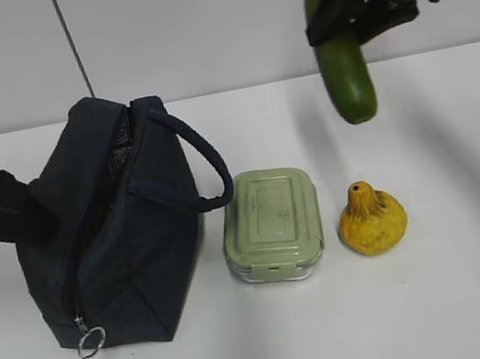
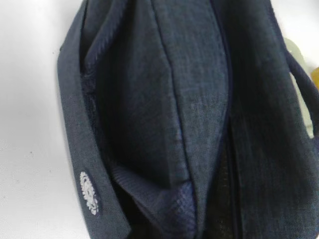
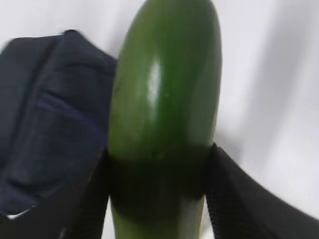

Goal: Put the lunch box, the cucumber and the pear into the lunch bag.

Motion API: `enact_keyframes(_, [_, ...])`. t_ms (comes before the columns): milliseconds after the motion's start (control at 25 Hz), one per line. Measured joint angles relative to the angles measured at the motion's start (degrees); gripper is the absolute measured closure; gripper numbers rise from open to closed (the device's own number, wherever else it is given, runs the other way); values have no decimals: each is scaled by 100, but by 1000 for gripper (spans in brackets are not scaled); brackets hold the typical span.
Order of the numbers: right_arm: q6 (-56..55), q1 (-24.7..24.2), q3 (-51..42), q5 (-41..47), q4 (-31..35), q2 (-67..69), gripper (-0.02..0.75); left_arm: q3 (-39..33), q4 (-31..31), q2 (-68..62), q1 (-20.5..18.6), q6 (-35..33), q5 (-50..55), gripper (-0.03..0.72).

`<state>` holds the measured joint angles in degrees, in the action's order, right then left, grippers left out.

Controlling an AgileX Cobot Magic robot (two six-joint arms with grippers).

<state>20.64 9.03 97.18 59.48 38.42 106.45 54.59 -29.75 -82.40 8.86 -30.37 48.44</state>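
Note:
The dark navy lunch bag [image 1: 109, 230] stands at the left with its strap handle [image 1: 204, 162] looped to the right. My left gripper [image 1: 24, 218] is pressed into the bag's left side. In the left wrist view the bag's fabric [image 2: 149, 99] fills the frame, bunches toward the bottom centre and hides my fingers. My right gripper [image 1: 345, 12] is shut on the dark green cucumber [image 1: 347, 77] and holds it upright, high above the table at the back right. In the right wrist view both fingers [image 3: 234, 194] clamp the cucumber [image 3: 164, 99]. The green-lidded lunch box [image 1: 273, 223] and the yellow pear [image 1: 373, 219] lie on the table.
The white table [image 1: 467, 307] runs to a pale back wall. The bag's zipper ring pull [image 1: 90, 342] hangs at its lower front corner. The lunch box sits just right of the bag, and the pear sits right of the box.

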Motion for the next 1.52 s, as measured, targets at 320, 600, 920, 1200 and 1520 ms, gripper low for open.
enact_keyframes(320, [2540,1109,3,-834,2576,11,331,7,-185,-111,0,-81,-83,703])
enact_keyframes(600, [4399,1891,15,-1547,3966,457,331,7,-198,-111,0,-81,-96,703])
enact_keyframes(920, [4971,1977,15,-1602,4216,1306,331,7,-198,-111,0,-86,-114,703])
enact_keyframes(1200, [5366,1965,15,-1555,4154,1426,187,7,-198,-111,0,-86,-125,704])
enact_keyframes(1520, [4974,1335,17,-1236,3766,901,90,7,-198,-111,0,-98,-119,704])
